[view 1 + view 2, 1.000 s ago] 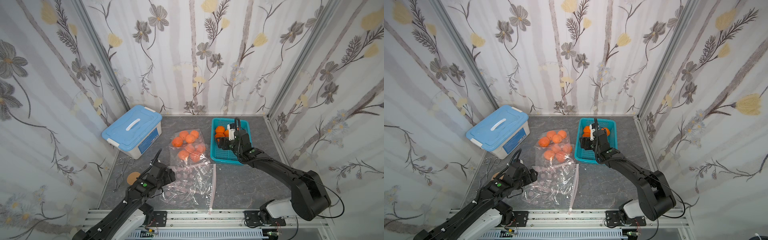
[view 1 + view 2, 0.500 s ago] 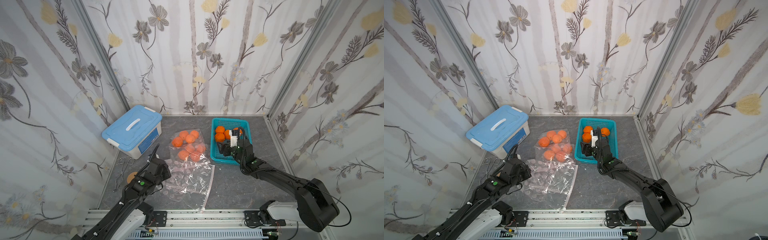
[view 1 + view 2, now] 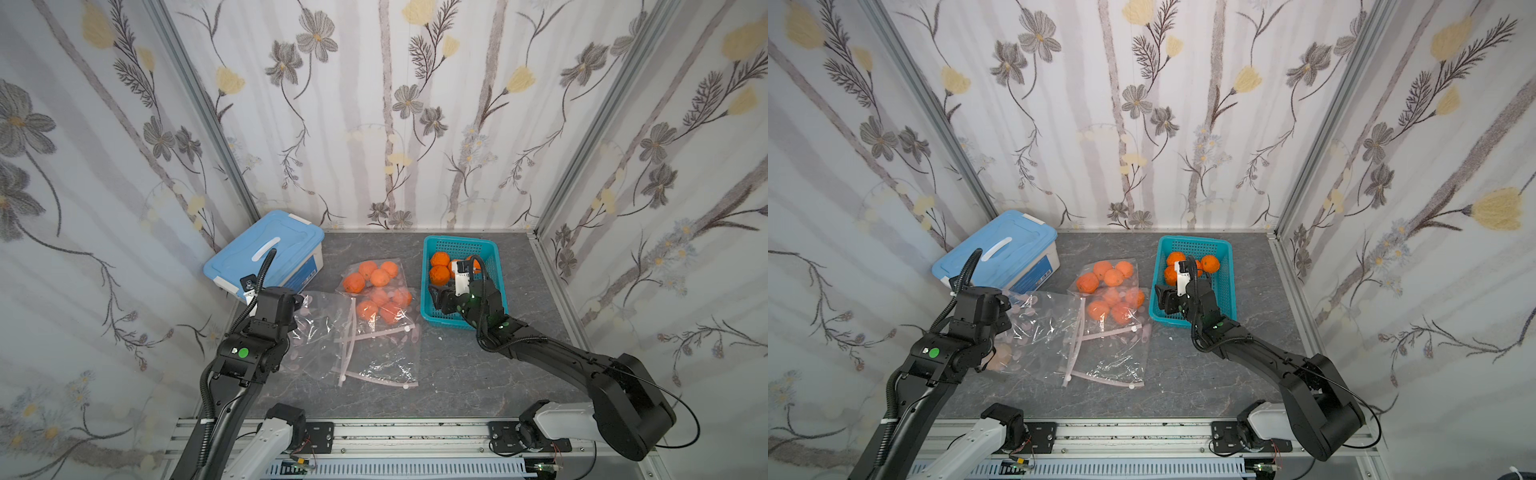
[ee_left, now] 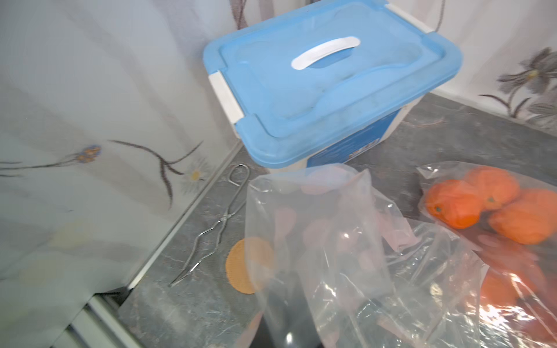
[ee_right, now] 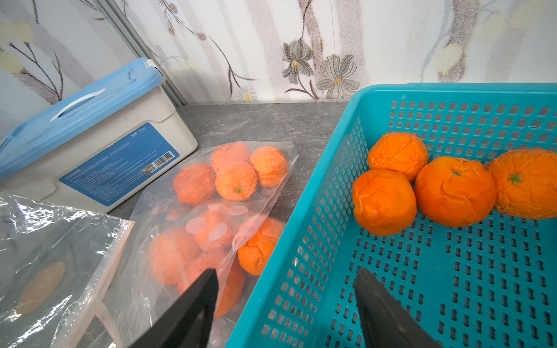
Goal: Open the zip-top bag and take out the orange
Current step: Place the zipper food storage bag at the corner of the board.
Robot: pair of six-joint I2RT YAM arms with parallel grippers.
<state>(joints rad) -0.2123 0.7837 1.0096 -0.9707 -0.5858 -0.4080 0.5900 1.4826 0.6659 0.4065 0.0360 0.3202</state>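
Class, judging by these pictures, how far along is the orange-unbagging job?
Done: four oranges lie in the teal basket. In hand: the left pincer is shut on an empty clear bag; the right pincer hangs open over the basket's wall. Left: two zip-top bags hold oranges.

- Left end effector (image 3: 297,301): fingertips masked by zip-top bag (image 3: 324,320) film in the left wrist view; grip point unreadable.
- Right end effector (image 5: 286,271): fingers cut by picture edge.
- Basket (image 5: 331,168): cropped at edge.
- Tan disc (image 4: 236,265): half veiled by film.
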